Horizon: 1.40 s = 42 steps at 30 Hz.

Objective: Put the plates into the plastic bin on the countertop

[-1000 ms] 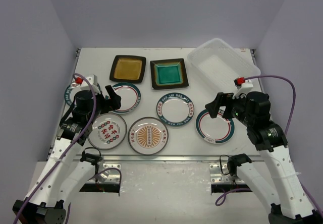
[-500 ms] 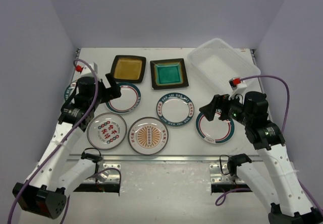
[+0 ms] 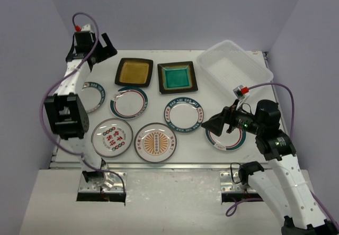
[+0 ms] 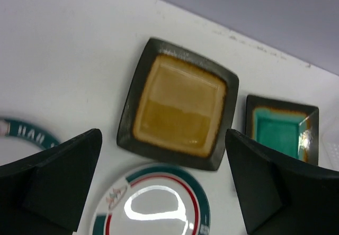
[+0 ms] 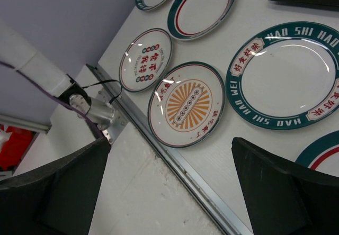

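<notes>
Translucent white plastic bin (image 3: pixel 234 65) noted at the far right corner of the desk (image 3: pixel 217 95), with no plate inside it. All eight plates (image 3: pixel 185 114) are counted flat on the desk, so nothing has been transferred yet. Change over the last second: the left arm has been swung back and away from the round plates on the left side, and the left gripper (image 3: pixel 104 47) is now held high over the far left corner, jaws spread wide and empty. In the left wrist view the amber square plate (image 4: pixel 180 105) is framed between its fingers, with the teal square plate (image 4: pixel 280 132) to one side. The right gripper (image 3: pixel 214 124) has been carried leftward over the round plate at near right (image 3: pixel 225 134); it is also wide and empty. The sunburst plate (image 5: pixel 186 104) is seen ahead of it in the right wrist view. Judgement: both arms are being lined up for a first pick, the left probably on the amber plate and the right on the near-right round one. No contact has been made.
</notes>
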Each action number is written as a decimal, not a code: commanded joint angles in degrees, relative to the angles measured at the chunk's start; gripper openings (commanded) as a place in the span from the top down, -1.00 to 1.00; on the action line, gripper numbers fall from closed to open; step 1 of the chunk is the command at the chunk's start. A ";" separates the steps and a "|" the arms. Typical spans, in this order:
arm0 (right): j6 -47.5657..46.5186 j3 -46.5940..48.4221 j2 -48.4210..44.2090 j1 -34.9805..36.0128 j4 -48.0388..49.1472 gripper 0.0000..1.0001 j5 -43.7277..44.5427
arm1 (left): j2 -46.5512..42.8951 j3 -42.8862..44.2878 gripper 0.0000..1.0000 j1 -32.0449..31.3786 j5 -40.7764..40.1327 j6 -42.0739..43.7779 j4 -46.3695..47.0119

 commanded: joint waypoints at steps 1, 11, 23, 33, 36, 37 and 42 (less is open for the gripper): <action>-0.38 0.09 -4.45 -0.09 0.49 -0.98 -3.56 | 15.14 14.01 -1.00 4.45 20.74 2.23 -3.34; -0.68 0.00 -5.59 0.06 -0.80 -0.98 -3.28 | 30.71 25.19 -1.00 7.46 28.90 -1.26 -5.81; -0.13 -1.19 -4.57 0.06 -0.19 -0.98 -3.71 | 38.47 24.79 -0.90 7.91 32.77 -3.22 -8.12; 1.03 -3.23 -3.25 0.06 2.39 -0.98 -4.13 | 45.80 29.20 -0.42 7.99 35.49 -4.16 -8.82; 1.21 -3.78 -2.77 0.02 3.51 -0.98 -4.36 | 47.30 29.91 -0.32 7.95 35.18 -4.17 -8.86; 1.36 -4.04 -2.62 -0.01 3.93 -0.98 -4.15 | 47.69 30.00 -0.29 7.92 34.83 -4.17 -8.83; 1.58 -4.44 -1.74 0.06 4.71 -0.98 -3.27 | 49.14 30.53 0.07 7.87 34.14 -4.20 -8.75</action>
